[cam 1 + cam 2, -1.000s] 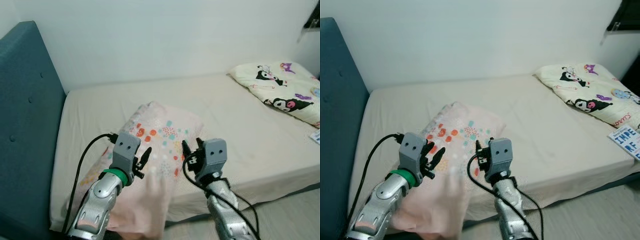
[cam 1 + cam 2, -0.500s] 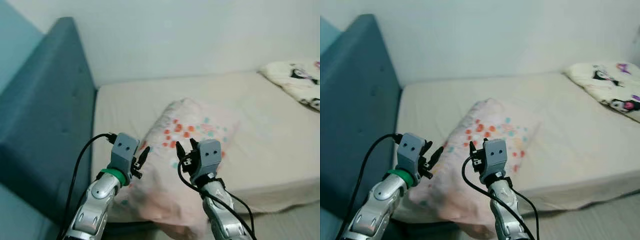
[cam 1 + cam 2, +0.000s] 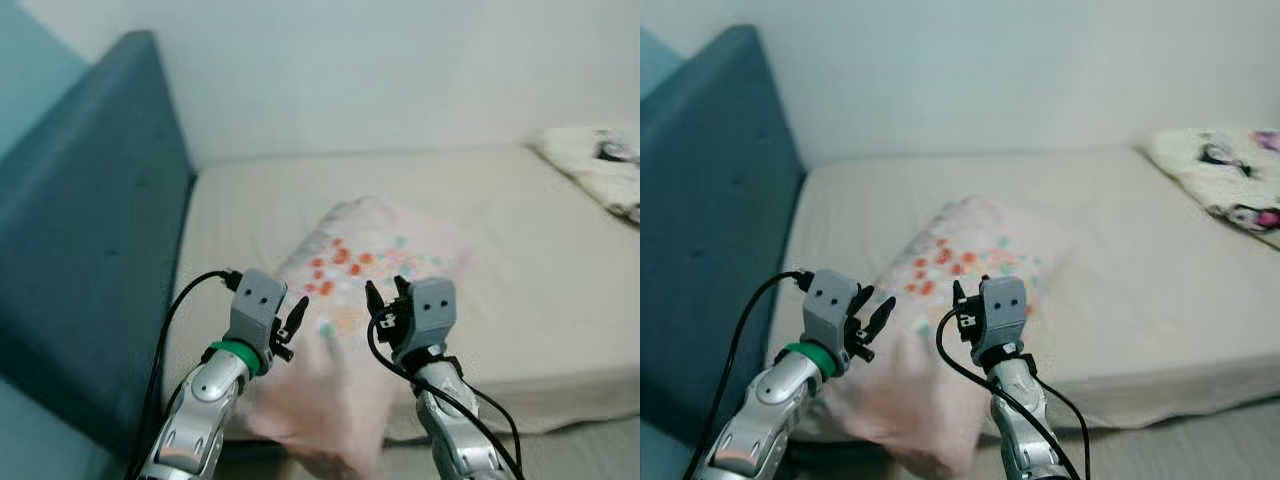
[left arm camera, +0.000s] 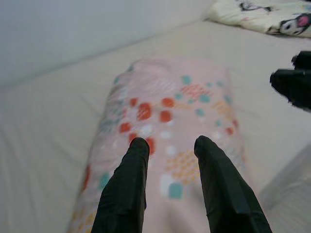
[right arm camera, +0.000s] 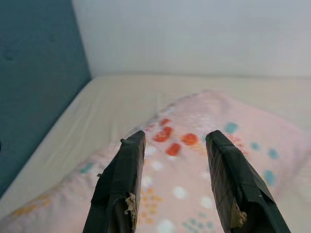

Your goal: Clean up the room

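You have one teal headboard point(image 3: 90, 220) at frame left | left gripper point(image 3: 290, 325) fingers parted, holding nothing | one pink dotted pillow point(image 3: 370, 265) centre, on one beige mattress point(image 3: 500, 230) | right gripper point(image 3: 385, 305) spread wide, holding nothing | one cartoon-print pillow point(image 3: 1230, 185) upper right | white wall point(image 3: 380, 70) behind.

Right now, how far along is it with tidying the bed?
Done: little that shows; the mattress is mostly bare. In hand: nothing gripped; the left tool and right tool hover open over the pink dotted pillow, which lies askew mid-bed. Left: grasp and place it, and the cartoon-print pillow at the far end.
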Available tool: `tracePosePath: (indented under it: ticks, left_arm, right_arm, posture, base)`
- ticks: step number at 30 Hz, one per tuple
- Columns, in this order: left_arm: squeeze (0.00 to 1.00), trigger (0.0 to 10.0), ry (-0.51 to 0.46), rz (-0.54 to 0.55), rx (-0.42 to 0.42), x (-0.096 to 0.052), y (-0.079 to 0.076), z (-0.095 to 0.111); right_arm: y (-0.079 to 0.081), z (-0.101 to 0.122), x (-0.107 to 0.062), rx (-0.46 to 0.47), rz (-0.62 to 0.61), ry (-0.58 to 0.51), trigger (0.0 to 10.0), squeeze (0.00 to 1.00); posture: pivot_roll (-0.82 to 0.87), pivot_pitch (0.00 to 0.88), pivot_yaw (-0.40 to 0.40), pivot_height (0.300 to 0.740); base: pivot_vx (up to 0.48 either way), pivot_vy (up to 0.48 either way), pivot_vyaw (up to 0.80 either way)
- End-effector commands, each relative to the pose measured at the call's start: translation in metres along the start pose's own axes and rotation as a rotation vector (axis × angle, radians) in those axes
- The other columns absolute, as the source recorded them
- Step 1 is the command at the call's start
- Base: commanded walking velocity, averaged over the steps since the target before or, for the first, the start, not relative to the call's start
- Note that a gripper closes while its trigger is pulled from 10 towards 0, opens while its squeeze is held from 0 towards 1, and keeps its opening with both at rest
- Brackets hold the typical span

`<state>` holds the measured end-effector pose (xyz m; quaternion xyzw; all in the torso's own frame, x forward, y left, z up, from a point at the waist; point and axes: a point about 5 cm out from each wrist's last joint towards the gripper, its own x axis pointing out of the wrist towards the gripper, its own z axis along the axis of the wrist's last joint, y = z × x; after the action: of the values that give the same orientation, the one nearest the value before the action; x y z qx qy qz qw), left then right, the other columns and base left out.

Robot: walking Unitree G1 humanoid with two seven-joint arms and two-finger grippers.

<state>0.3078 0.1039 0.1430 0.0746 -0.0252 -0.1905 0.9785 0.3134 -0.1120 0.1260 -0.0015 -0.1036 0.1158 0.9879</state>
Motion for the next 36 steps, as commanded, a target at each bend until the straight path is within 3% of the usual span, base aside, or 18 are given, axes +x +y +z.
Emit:
tracePosePath:
  ticks: [1, 17, 36]
  left_arm:
    - [0.0, 10.0, 0.023, 0.015, -0.005, -0.004, 0.004, -0.006]
    - [0.0, 10.0, 0.054, 0.047, 0.018, -0.004, 0.008, -0.013]
    - [0.0, 10.0, 0.072, 0.079, 0.027, -0.004, 0.012, -0.017]
  right_arm:
    - [0.005, -0.004, -0.002, 0.012, 0.011, 0.015, 10.0, 0.0]
    - [0.007, -0.003, -0.001, -0.003, 0.02, 0.014, 10.0, 0.0]
    - [0.006, -0.005, -0.001, -0.004, 0.015, 0.023, 10.0, 0.0]
  posture:
    - [-0.08, 0.085, 0.073, 0.733]
    - [-0.08, 0.084, 0.074, 0.733]
    - [-0.08, 0.076, 0.073, 0.663]
  base:
    - [0.0, 0.0, 0.0]
    - [0.0, 0.0, 0.0]
    - [0.0, 0.0, 0.0]
